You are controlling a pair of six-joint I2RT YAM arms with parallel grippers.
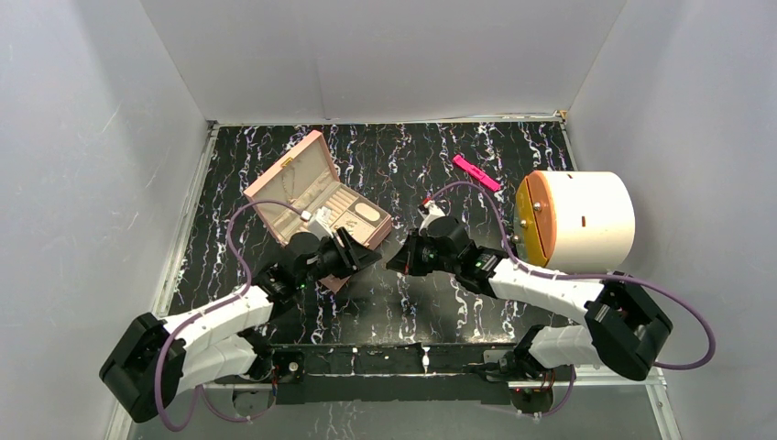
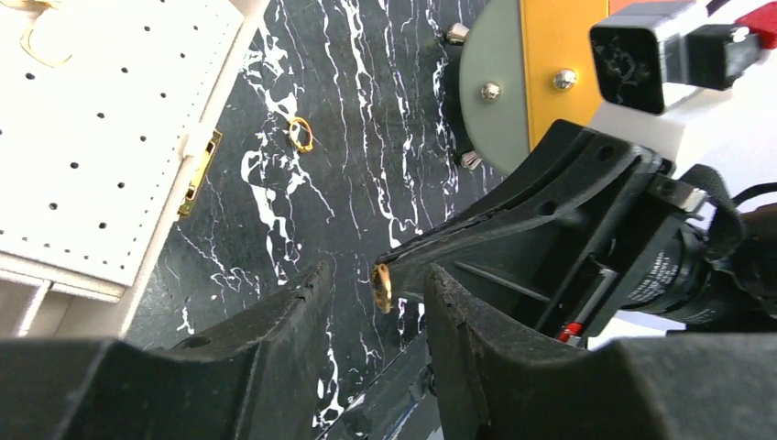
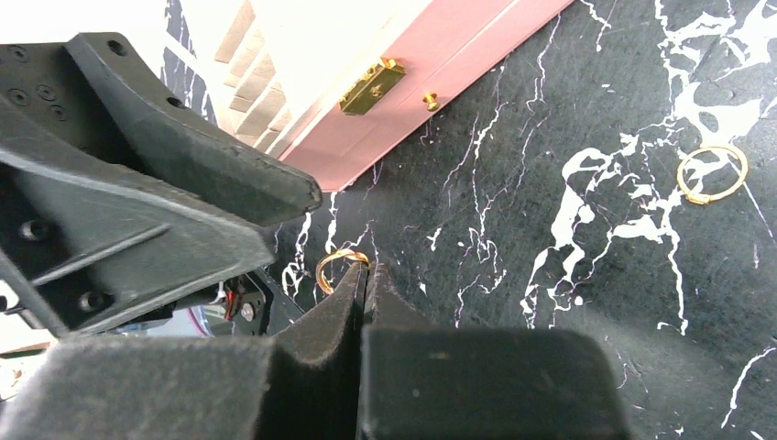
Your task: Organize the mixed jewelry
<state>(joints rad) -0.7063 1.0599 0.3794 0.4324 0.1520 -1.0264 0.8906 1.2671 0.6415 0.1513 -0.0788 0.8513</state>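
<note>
My right gripper (image 3: 368,269) is shut on a small gold ring (image 3: 322,272), pinching its edge at the very fingertips above the black marbled table. In the left wrist view that ring (image 2: 382,287) hangs between the fingers of my left gripper (image 2: 376,277), which stands open with a gap on each side of it. Both grippers meet tip to tip in the top view, left (image 1: 371,258) and right (image 1: 395,260), just in front of the open pink jewelry box (image 1: 316,197). A second gold ring (image 3: 712,173) lies loose on the table (image 2: 300,135).
The box's gold clasp (image 3: 371,85) faces the grippers. A white cylinder with an orange face (image 1: 577,220) stands at the right, close behind the right arm. A bright pink flat bar (image 1: 476,171) lies at the back. Grey walls close in the table on three sides.
</note>
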